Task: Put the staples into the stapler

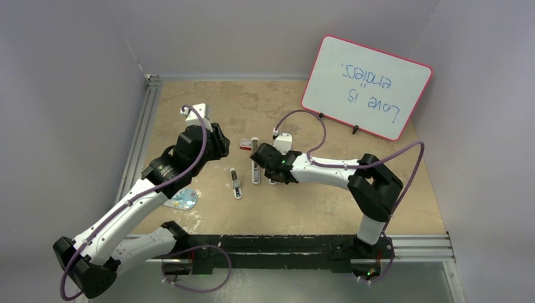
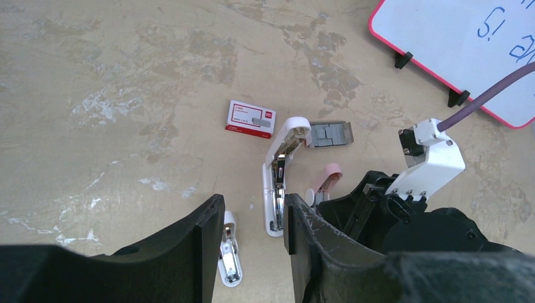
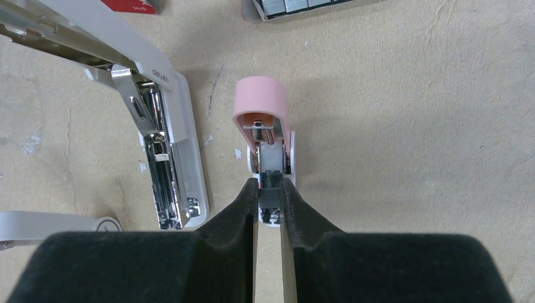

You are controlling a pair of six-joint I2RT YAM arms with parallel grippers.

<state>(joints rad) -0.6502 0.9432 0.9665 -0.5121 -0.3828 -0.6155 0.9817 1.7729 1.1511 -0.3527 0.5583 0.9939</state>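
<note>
Soft, even light across all three views.
We find the table (image 1: 284, 214) lit evenly from above, with only a faint shadow under the left arm (image 1: 123, 211). The whiteboard (image 1: 366, 85) is bright yet readable. In both wrist views the black jaws look soft at the bottom edge, while the pink stapler (image 3: 260, 107) is sharp and the white stapler (image 3: 180, 145) shows small chrome glints.

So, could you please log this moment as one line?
left gripper: open, empty | right gripper: shut on strip of staples over pink stapler | other staples: beside white stapler
</note>
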